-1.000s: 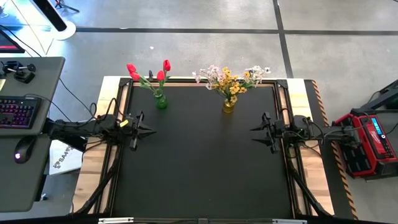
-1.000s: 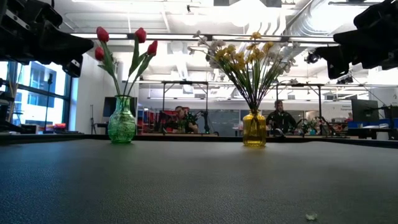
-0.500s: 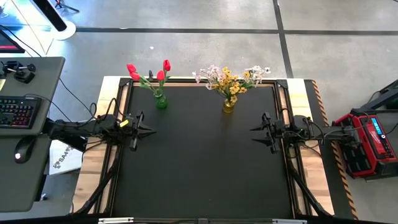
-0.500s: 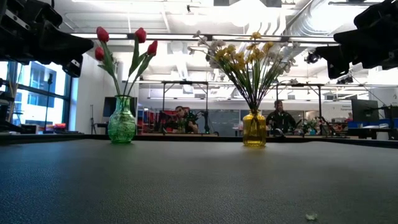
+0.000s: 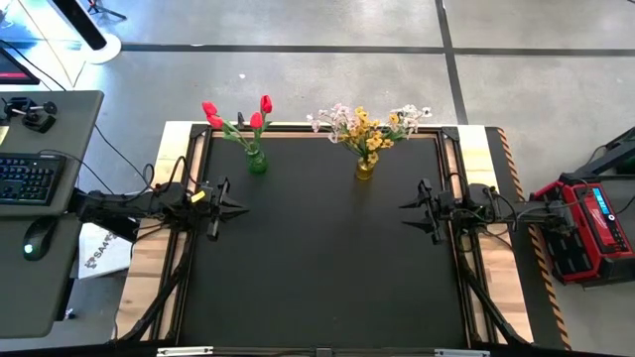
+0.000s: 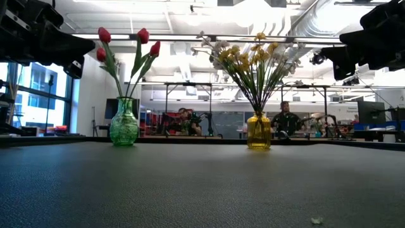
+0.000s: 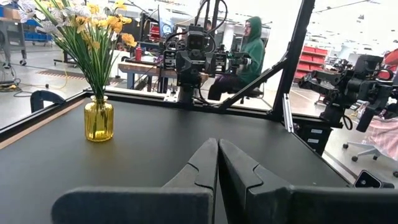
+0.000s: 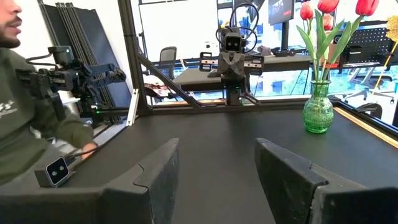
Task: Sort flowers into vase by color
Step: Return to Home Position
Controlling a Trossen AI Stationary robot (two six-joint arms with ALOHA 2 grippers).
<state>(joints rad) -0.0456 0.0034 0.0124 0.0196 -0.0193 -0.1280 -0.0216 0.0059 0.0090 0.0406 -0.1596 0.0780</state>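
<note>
Red tulips (image 5: 238, 112) stand with their stems in a green glass vase (image 5: 257, 162) near the table's far edge, left of centre; the tulips (image 6: 126, 43) and the green vase (image 8: 318, 111) also show in other views. Yellow and white-pinkish blossoms (image 5: 367, 126) stand together in a yellow glass vase (image 5: 365, 169) to its right; the yellow vase (image 7: 99, 119) shows too. My left gripper (image 5: 226, 207) hovers at the table's left edge, shut and holding nothing; my left gripper (image 7: 217, 158) points across the table. My right gripper (image 5: 415, 208) hovers at the right edge, open and holding nothing; my right gripper (image 8: 217, 168) faces the left arm.
The black table top (image 5: 327, 258) lies bare between the two arms. A desk with a keyboard (image 5: 30, 178) stands left of the table, a red case (image 5: 595, 223) to its right. A person's sleeve (image 8: 37, 124) shows beside the table in the right wrist view.
</note>
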